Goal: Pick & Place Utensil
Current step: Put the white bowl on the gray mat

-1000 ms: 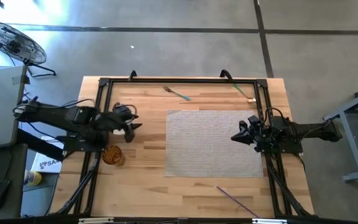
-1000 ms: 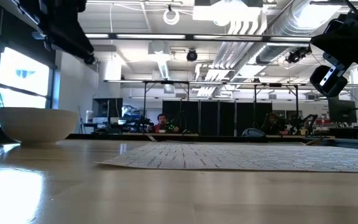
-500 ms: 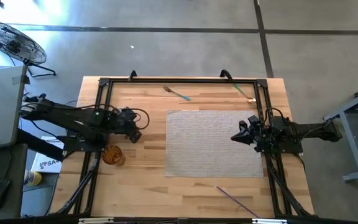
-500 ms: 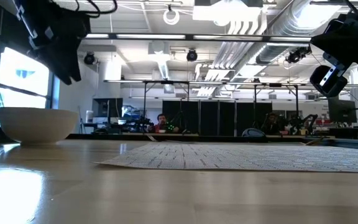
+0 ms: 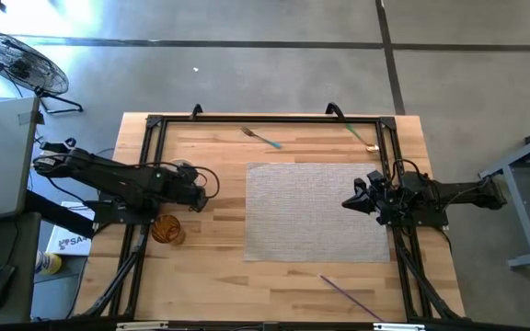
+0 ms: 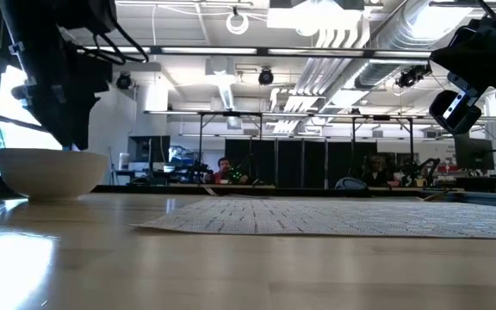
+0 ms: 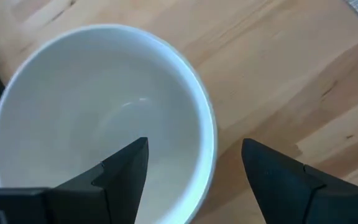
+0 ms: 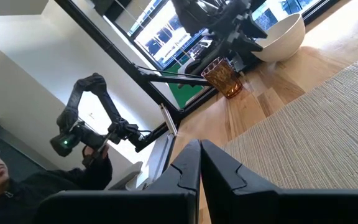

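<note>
Hovering over the white bowl (image 7: 98, 118), L gripper (image 7: 191, 168) has its fingers apart w/ nothing between them; one finger sits over the bowl's inside, the other outside past the rim, so it straddles the rim wall. In the high view the L gripper (image 5: 191, 188) is at the left side of the tabletop (image 5: 210, 267), just above the amber glass (image 5: 167, 229). R gripper (image 5: 355, 203) waits over the right edge of the woven placemat (image 5: 316, 211), fingers pressed together, holding nothing.

Utensils, all untouched: fork (image 5: 261, 138) lies near the far edge of the tabletop, well apart from both grippers; green-handled utensil (image 5: 361, 135) at the far right corner area; thin purple stick-like one (image 5: 348, 292) near the front edge, just off the mat.

Handling guess: utensils look thin, light, stiff, lying flat on wood, so little height to get fingers under; metal fork prob slippery. Best hold = mid-handle, fingers across the narrow width, pressing down close to the wood. Can't tell which utensil is the target.

Bowl, if that's being moved first: looks ceramic-ish, rigid, smooth, could chip or slip; rim pinch is the only hold, and it may tilt when lifted from one side.
</note>
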You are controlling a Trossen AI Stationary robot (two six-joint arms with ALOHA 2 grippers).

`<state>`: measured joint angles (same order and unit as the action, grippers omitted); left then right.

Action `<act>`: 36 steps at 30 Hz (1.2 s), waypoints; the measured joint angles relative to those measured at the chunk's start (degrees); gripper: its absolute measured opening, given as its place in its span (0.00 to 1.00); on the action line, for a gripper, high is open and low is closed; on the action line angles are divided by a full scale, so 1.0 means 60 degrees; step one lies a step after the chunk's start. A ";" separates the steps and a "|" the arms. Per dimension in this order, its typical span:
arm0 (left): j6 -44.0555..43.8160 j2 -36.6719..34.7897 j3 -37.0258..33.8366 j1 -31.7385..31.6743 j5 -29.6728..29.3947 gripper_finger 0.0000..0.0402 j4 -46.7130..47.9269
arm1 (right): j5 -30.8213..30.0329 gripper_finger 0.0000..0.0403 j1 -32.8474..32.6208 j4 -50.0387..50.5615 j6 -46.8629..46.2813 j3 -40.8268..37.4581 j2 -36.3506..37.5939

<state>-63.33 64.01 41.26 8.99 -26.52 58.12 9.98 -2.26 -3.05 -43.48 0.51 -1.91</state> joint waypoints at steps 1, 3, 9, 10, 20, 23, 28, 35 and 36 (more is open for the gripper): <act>-0.0017 -0.0001 -0.0120 0.0000 0.0031 0.63 -0.0227 | 0.0000 0.01 0.0000 0.0000 0.0003 0.0000 0.0000; -0.0014 -0.0001 -0.0350 0.0000 0.0127 0.63 -0.0776 | 0.0000 0.01 0.0000 0.0000 0.0003 -0.0001 0.0000; 0.0161 -0.0001 -0.0929 0.0000 -0.0095 0.63 -0.1508 | 0.0000 0.01 0.0000 0.0000 0.0000 -0.0003 0.0000; 0.0163 -0.0001 -0.0951 0.0001 -0.0184 0.63 -0.1514 | 0.0000 0.01 0.0000 0.0000 -0.0001 0.0000 0.0000; 0.0171 -0.0001 -0.0970 0.0000 -0.0307 0.45 -0.1695 | 0.0000 0.01 0.0000 0.0000 0.0000 -0.0002 0.0000; 0.0171 -0.0001 -0.0970 0.0000 -0.0286 0.39 -0.1692 | 0.0000 0.01 0.0000 0.0004 0.0003 -0.0003 0.0000; 0.0101 -0.0001 -0.0970 0.0000 -0.0283 0.32 -0.1692 | 0.0000 0.01 0.0000 0.0002 -0.0001 -0.0001 0.0000; 0.0011 -0.0001 -0.0970 0.0000 -0.0252 0.26 -0.1684 | 0.0000 0.01 0.0000 0.0004 0.0003 -0.0003 0.0000; 0.0008 -0.0001 -0.0970 0.0000 -0.0253 0.25 -0.1685 | 0.0000 0.01 0.0000 0.0004 0.0003 -0.0001 0.0000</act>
<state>-63.29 64.01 35.44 8.99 -28.03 48.01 9.98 -2.26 -3.03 -43.46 0.51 -1.91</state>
